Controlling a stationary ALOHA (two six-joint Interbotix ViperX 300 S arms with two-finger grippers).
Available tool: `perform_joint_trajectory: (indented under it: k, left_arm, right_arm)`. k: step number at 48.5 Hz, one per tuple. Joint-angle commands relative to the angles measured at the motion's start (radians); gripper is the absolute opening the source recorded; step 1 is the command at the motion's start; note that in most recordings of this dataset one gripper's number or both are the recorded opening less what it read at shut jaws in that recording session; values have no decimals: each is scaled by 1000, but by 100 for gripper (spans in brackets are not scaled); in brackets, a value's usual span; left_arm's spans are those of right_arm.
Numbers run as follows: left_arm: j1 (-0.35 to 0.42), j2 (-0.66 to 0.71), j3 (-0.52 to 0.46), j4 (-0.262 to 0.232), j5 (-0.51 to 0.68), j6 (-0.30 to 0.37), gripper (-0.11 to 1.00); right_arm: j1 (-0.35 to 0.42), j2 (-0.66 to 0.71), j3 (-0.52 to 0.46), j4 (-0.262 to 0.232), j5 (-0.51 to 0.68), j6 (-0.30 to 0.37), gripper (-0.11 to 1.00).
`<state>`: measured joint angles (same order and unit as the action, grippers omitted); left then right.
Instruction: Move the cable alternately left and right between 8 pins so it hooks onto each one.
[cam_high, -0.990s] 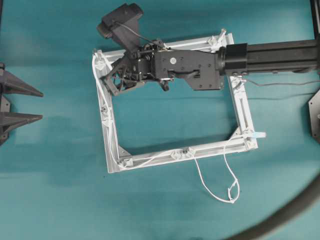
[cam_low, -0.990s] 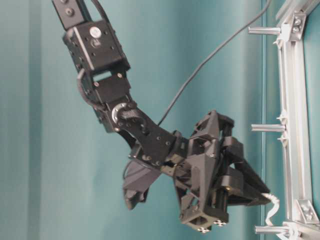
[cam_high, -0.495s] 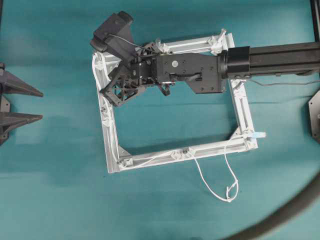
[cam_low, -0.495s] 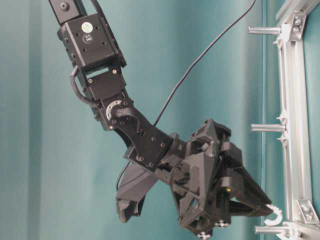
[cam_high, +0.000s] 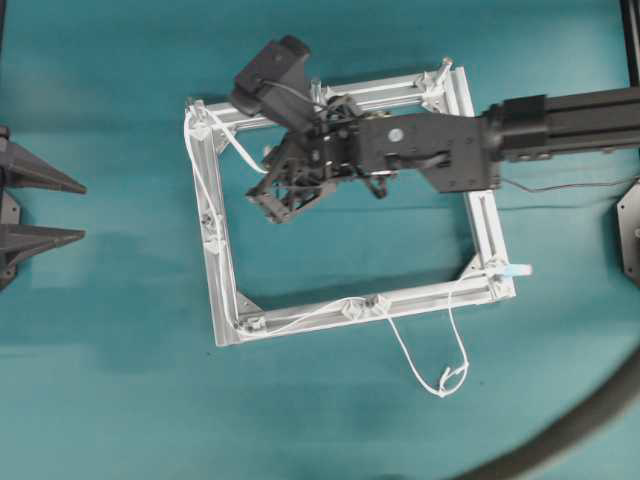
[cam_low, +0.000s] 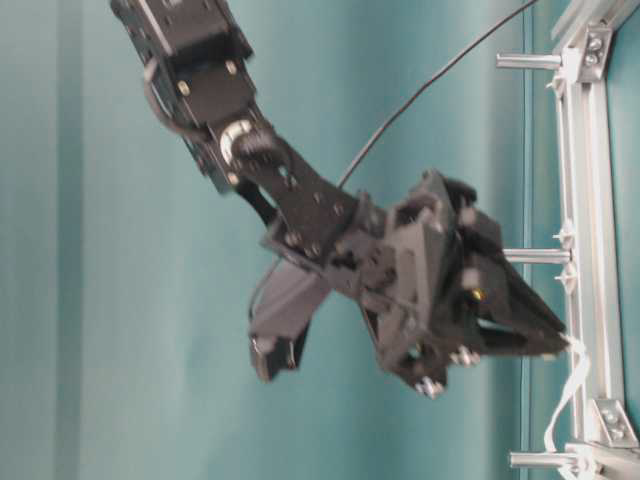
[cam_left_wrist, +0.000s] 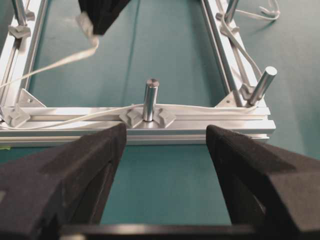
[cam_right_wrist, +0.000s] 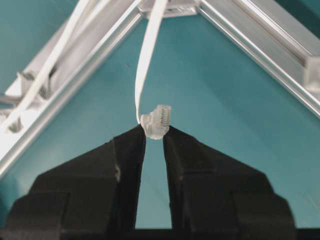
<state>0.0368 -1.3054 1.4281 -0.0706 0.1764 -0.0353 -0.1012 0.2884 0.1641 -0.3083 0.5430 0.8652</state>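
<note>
The white cable (cam_high: 238, 147) runs along the silver frame's front and left bars, round the far-left corner, and then slants in over the frame's inside. Its pale plug (cam_right_wrist: 157, 122) is pinched at the tips of my right gripper (cam_right_wrist: 154, 134), which hangs above the inside of the frame (cam_high: 265, 172). A slack loop of cable (cam_high: 440, 372) lies in front of the frame. Pins (cam_left_wrist: 150, 100) (cam_low: 530, 256) stand up from the bars. My left gripper (cam_left_wrist: 165, 135) is open and holds nothing. It sits left of the frame (cam_high: 85, 211), apart from it.
The rectangular aluminium frame (cam_high: 480, 230) lies mid-table on a teal cover. A thick dark hose (cam_high: 570, 432) curves across the front right corner. A small pale blue tab (cam_high: 516, 270) sticks out at the frame's front right corner.
My right gripper has swung from the far-left corner rightward into the frame's inside, drawing the plug end of the cable with it. The front loop has shrunk a little. The left gripper is still.
</note>
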Motion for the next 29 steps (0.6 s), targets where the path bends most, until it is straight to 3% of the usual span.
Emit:
perform_joint_trajectory:
  k: [1, 29]
  left_arm:
    - [-3, 6, -14, 3, -5, -3, 74]
    - [-3, 6, -14, 3, -5, -3, 74]
  right_arm:
    - [-17, -81, 18, 2, 5, -2, 16]
    - [-78, -261, 207, -12, 158, -15, 14]
